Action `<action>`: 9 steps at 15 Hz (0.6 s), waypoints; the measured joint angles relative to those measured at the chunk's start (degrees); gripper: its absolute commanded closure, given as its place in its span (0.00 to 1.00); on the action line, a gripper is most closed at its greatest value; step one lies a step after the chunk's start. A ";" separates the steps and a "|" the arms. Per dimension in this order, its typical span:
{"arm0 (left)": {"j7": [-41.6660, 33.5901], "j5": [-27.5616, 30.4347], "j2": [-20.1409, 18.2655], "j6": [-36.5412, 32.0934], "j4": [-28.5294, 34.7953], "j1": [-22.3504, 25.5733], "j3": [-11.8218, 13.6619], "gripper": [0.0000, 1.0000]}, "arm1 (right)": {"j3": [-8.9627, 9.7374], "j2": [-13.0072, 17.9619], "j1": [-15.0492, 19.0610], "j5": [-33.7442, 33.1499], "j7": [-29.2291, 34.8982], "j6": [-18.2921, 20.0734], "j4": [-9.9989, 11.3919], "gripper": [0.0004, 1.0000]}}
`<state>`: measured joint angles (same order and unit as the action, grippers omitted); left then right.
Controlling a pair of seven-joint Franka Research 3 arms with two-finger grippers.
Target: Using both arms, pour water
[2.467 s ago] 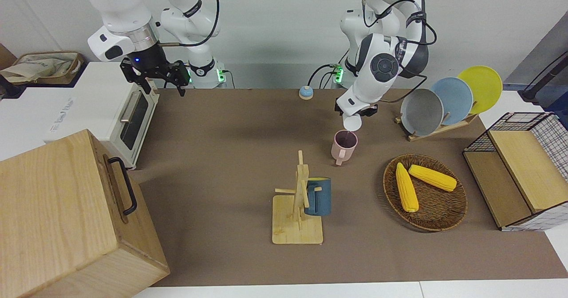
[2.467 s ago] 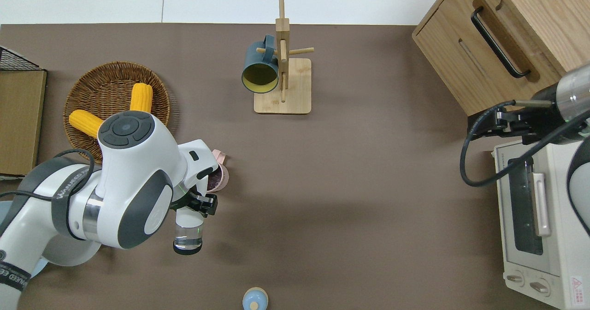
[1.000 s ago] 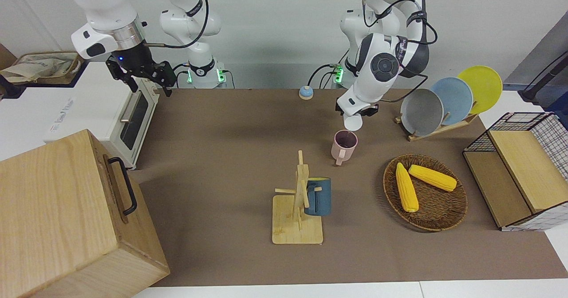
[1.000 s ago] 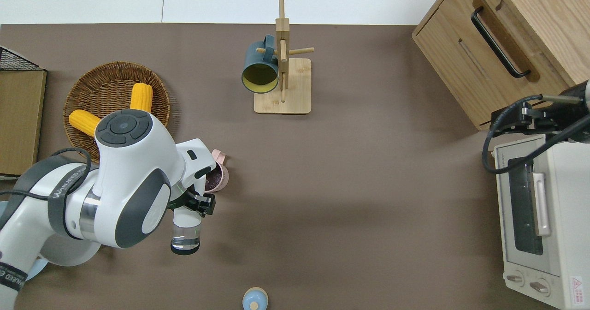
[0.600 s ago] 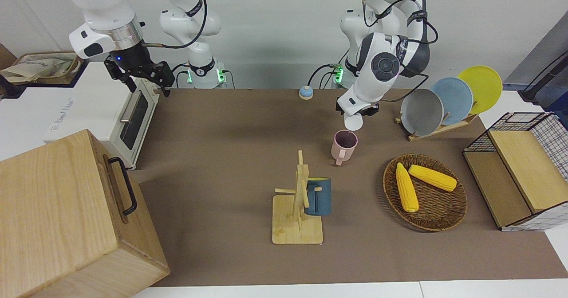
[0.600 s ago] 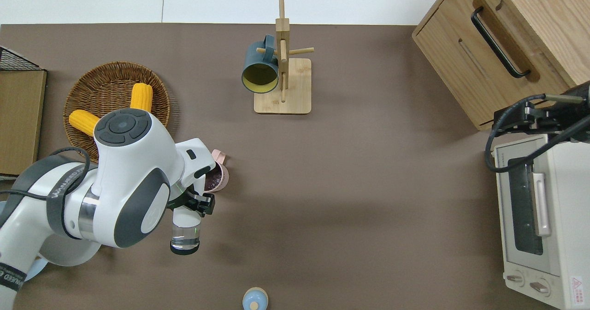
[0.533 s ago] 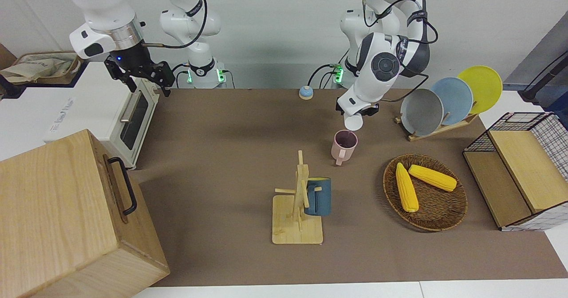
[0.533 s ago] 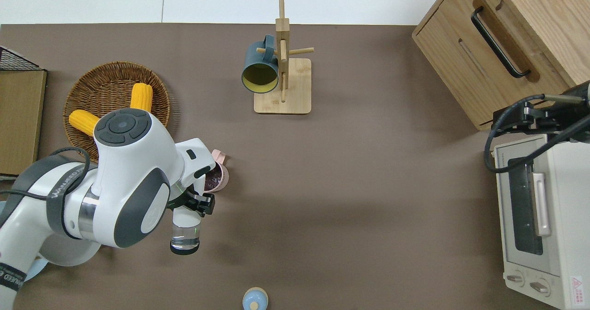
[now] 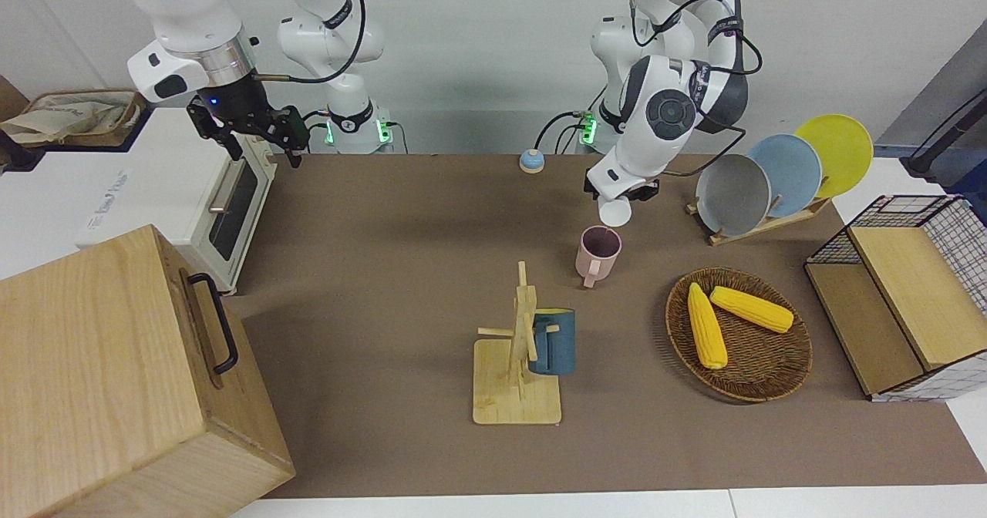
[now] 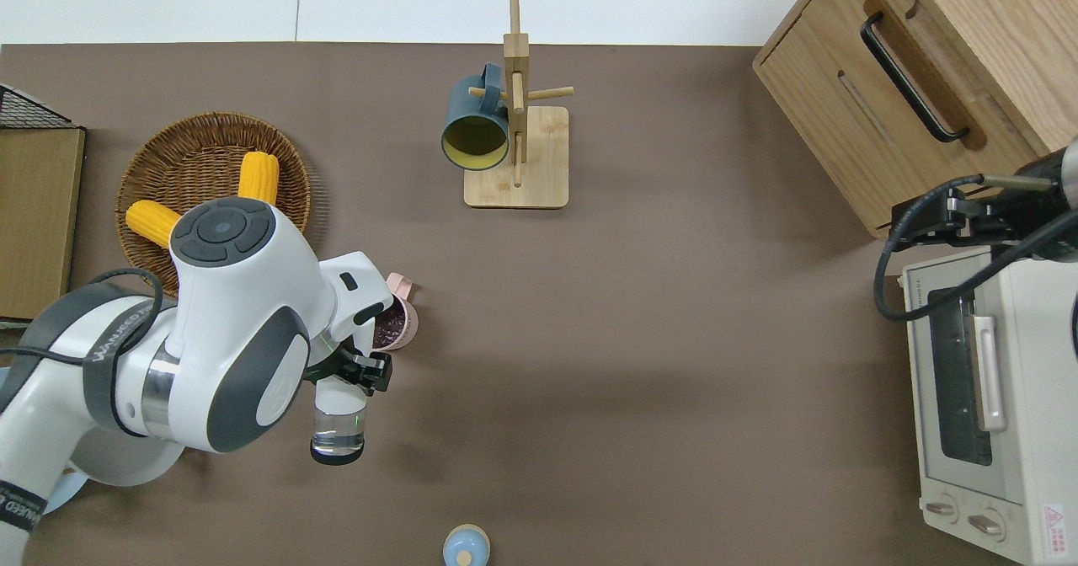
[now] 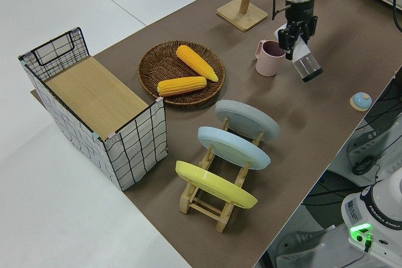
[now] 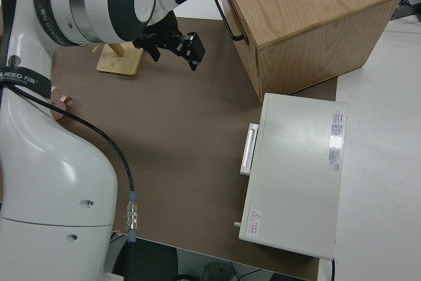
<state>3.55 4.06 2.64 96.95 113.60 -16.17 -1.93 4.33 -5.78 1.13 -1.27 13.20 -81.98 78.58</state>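
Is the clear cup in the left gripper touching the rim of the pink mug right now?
Apart. The front view shows brown table between the tilted clear cup held by the left gripper and the pink mug.

- We count two white jointed robot arms (image 9: 659, 109) (image 9: 193, 25).
- We count three round plates: grey (image 9: 733, 194), blue (image 9: 788, 173), yellow (image 9: 837, 148).
- We count two yellow corn cobs (image 9: 706, 325) (image 9: 752, 309).
- We count two mugs: pink (image 9: 597, 253), dark blue (image 9: 554, 341).

A matt brown cloth-like mat covers the counter (image 9: 401, 217). The cabinet (image 9: 116, 379) and mug tree (image 9: 518, 364) are bare grained wood. The basket (image 9: 759, 368) is rough woven wicker. The clear cup (image 10: 338, 431) looks glossy.
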 measured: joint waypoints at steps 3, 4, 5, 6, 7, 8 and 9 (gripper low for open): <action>0.01 0.00 -0.89 0.31 0.03 0.04 0.13 1.00 | 0.02 0.00 0.00 0.00 0.00 0.00 0.00 0.01; 0.02 0.00 -1.42 0.92 0.20 0.05 0.18 1.00 | 0.02 0.00 0.00 0.00 0.00 0.00 0.00 0.01; 0.04 0.00 -2.30 2.26 0.85 0.09 0.27 1.00 | 0.02 0.00 0.00 0.00 0.00 0.00 0.00 0.02; 0.04 0.00 -3.22 3.97 1.87 0.13 0.35 1.00 | 0.02 0.00 0.00 0.00 0.00 0.00 0.00 0.01; 0.04 0.00 -4.44 6.52 3.53 0.15 0.45 1.00 | 0.02 0.00 0.00 0.00 0.00 0.00 0.00 0.01; 0.04 0.00 -5.80 9.79 5.68 0.15 0.48 1.00 | 0.02 0.00 0.00 0.00 0.00 0.00 0.00 0.01; 0.04 0.00 -7.12 13.35 7.96 0.15 0.46 1.00 | 0.02 0.00 0.00 0.00 0.00 0.00 0.00 0.01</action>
<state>3.59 4.06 -4.48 110.31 121.56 -16.02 -1.48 4.34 -5.78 1.13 -1.27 13.20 -81.98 78.58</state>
